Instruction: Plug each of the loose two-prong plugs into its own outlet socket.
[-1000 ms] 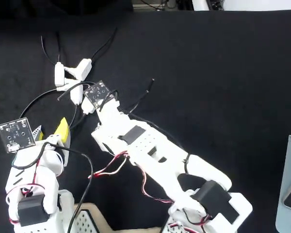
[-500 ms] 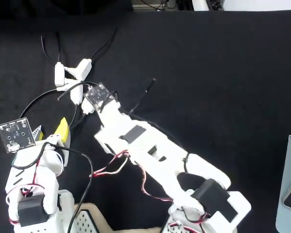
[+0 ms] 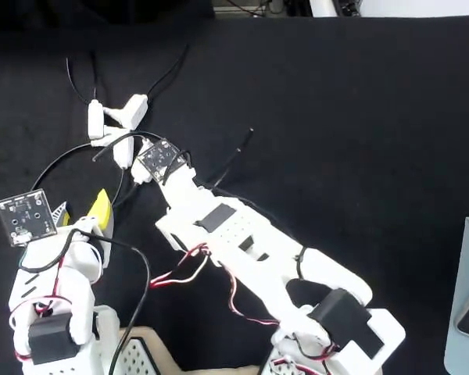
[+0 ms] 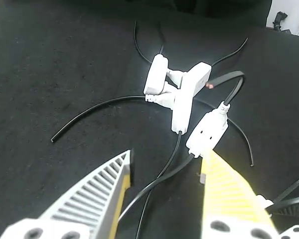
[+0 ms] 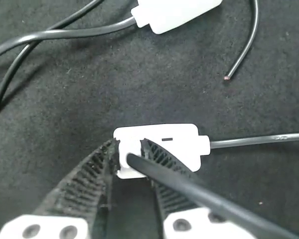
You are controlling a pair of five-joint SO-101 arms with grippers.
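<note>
black cloth covers the whole desk (image 3: 359, 117), nothing fancy behind it.

high view: the bunch of white plugs and sockets (image 3: 113, 125) sits toward the far left of the desk, black cords curling off it. the right arm (image 3: 242, 242) stretches diagonally across, its wrist right at the near edge of that bunch. the left arm (image 3: 59, 289) is parked at the near left corner, and the left hand (image 3: 80, 212) is a little short of the pile, touching nothing.

left wrist view: the left hand is spread wide and empty. past its fingers lies an outlet socket (image 4: 208, 130) with its slots facing up, just beside two more white bodies that touch each other, a slim plug (image 4: 156, 74) and a longer block (image 4: 189, 92). a loose black cord (image 4: 89, 117) trails off to one side.

right wrist view: the right hand (image 5: 129, 154) is clenched on a small white plug, over one end of a white socket (image 5: 159, 147) lying flat on the cloth, cord leaving the opposite end.

looks like one plug is already picked up and being brought to a socket, nothing mated by this hand yet. next it probably needs lining up with the socket under it, pushing in, and something steadying that piece, likely the idle left hand.
</note>
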